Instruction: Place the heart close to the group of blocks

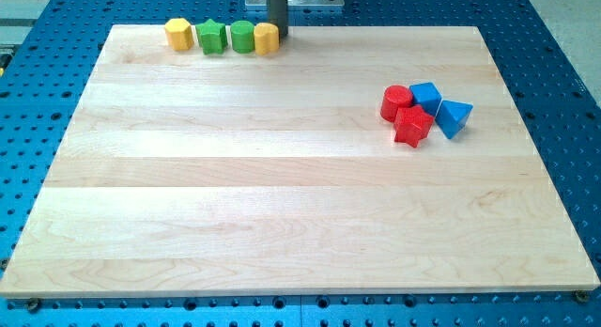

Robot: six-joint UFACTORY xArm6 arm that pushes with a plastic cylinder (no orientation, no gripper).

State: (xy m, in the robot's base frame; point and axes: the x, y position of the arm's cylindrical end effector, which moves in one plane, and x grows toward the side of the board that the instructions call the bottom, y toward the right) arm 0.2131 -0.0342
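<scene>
Eight blocks lie on the wooden desk (282,214). Far to the lower right of the yellow heart (267,38) huddle four: blue triangular block (454,117), blue cube (425,97), red star (412,126), red cylinder (395,102). Leftward from the heart runs a row: green cylinder (243,36) touching it, green star (212,36), yellow hexagon (178,33). My tip (279,32) stands at the heart's right edge. There is no hand, only a rod, holding nothing. I judge the push not yet begun. If the red-and-blue cluster is the target, I must first round to the heart's upper left.
</scene>
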